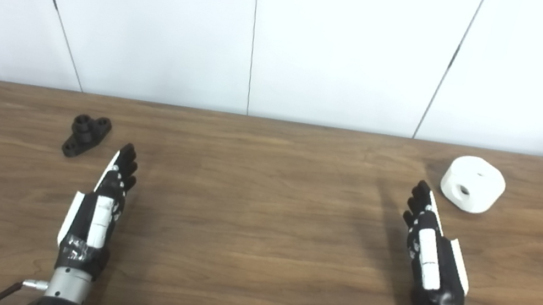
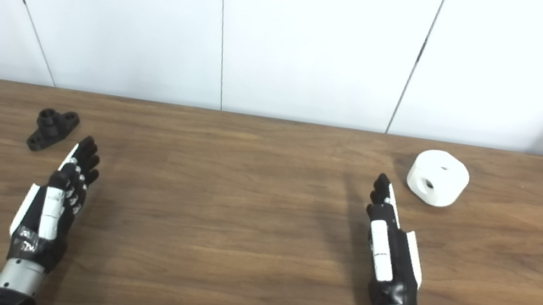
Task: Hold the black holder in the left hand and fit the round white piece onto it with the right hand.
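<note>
On the brown wooden table (image 1: 256, 239), the small black plastic holder (image 1: 86, 134) lies far left and the round white plastic piece (image 1: 472, 183) far right. Both look light and rigid; grip each by its sides. Just short of them, left hand (image 1: 99, 211) and right hand (image 1: 429, 253) hover, fingers extended, empty.

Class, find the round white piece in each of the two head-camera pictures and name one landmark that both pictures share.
Left eye view: round white piece at far right of the table, beyond the right hand.
Right eye view: same piece, right of centre.
Shared landmark: the black holder, far left on the table.
</note>
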Controlling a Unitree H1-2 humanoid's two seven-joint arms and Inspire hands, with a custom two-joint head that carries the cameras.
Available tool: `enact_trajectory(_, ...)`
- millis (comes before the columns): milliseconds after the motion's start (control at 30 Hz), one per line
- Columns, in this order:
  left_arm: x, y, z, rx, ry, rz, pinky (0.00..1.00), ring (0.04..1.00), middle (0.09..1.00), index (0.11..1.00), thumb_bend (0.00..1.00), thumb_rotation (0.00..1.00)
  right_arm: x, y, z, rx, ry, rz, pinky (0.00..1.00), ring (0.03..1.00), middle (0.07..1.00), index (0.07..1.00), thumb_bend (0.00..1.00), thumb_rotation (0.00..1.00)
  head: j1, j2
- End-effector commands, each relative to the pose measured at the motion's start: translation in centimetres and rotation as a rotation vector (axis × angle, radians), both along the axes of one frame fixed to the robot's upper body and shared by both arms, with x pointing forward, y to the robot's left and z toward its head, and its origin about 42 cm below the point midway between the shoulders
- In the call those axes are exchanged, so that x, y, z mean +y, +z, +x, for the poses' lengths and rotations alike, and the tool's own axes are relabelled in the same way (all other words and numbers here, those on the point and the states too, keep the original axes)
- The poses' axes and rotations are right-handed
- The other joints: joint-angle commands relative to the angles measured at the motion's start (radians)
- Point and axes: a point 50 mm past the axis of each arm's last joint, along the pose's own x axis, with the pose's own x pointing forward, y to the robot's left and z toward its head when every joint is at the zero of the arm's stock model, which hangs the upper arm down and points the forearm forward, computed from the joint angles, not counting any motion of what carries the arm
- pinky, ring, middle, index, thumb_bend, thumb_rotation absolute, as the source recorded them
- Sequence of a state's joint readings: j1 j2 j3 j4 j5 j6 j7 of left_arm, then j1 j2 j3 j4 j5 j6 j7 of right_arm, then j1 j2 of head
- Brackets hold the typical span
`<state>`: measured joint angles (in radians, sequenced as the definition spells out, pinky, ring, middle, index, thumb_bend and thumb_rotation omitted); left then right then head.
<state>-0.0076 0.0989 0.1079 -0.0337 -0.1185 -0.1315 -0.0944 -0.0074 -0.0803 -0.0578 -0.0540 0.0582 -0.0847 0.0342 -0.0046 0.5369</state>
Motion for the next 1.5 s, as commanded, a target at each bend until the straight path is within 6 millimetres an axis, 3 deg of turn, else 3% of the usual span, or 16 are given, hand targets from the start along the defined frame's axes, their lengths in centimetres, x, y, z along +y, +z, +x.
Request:
enact_trajectory(0, -0.2, 0.2, 0.2, -0.032, -0.006, -0.001, 0.99, 1.000, 1.000, 1.000, 0.80, 0.97, -0.2, -0.4, -0.2, -0.005, -0.007, 0.001, 1.00, 1.000, 1.000, 1.000, 0.46, 0.95, -0.002, 0.000)
enact_trajectory(567, 0.1, 0.2, 0.3, -0.026, -0.009, -0.011, 0.99, 1.000, 1.000, 1.000, 0.79, 0.95, 0.2, -0.6, -0.1, 0.011, -0.014, -0.030, 1.00, 1.000, 1.000, 1.000, 0.51, 0.96, -0.018, 0.001)
enact_trajectory(900, 0.1, 0.4, 0.2, -0.037, -0.007, 0.000, 0.97, 0.999, 1.000, 1.000, 0.81, 0.90, 0.2, -0.6, -0.1, 0.008, -0.002, -0.031, 1.00, 1.000, 1.000, 1.000, 0.51, 0.94, 0.034, -0.006)
enact_trajectory(967, 0.4, 0.7, 0.2, -0.040, 0.012, 0.060, 0.95, 0.984, 0.999, 1.000, 0.74, 0.84, 0.0, -0.6, -0.1, 0.008, 0.001, -0.030, 1.00, 1.000, 1.000, 1.000, 0.51, 0.96, 0.063, -0.012)
enact_trajectory(1067, 1.0, 1.4, 0.1, -0.036, 0.102, 0.174, 0.86, 0.896, 0.915, 0.924, 0.73, 0.55, -0.2, -0.6, -0.2, 0.008, 0.005, -0.018, 1.00, 1.000, 1.000, 1.000, 0.48, 0.96, 0.099, -0.023)
enact_trajectory(1100, 1.1, 1.6, 0.0, -0.043, 0.125, 0.200, 0.83, 0.862, 0.880, 0.889, 0.72, 0.41, -0.3, -0.6, -0.2, 0.005, 0.005, -0.013, 1.00, 1.000, 1.000, 1.000, 0.47, 0.96, 0.112, -0.026)
enact_trajectory(1200, 1.8, 2.4, 0.0, -0.095, 0.194, 0.330, 0.75, 0.785, 0.790, 0.806, 0.72, 0.15, -0.6, -0.6, -0.2, 0.000, 0.004, -0.008, 1.00, 1.000, 1.000, 1.000, 0.44, 0.96, 0.137, -0.031)
enact_trajectory(1333, 3.2, 3.6, 0.0, -0.196, 0.316, 0.575, 0.64, 0.682, 0.685, 0.691, 0.83, 0.06, -1.0, -0.7, 0.0, -0.009, 0.011, -0.001, 1.00, 1.000, 1.000, 1.000, 0.39, 0.97, 0.161, -0.037)
enact_trajectory(1467, 5.6, 4.4, 0.1, -0.340, 0.431, 0.804, 0.55, 0.607, 0.637, 0.633, 0.89, 0.03, -1.4, -0.9, 0.1, -0.021, 0.015, 0.013, 1.00, 1.000, 1.000, 1.000, 0.38, 0.96, 0.201, -0.046)
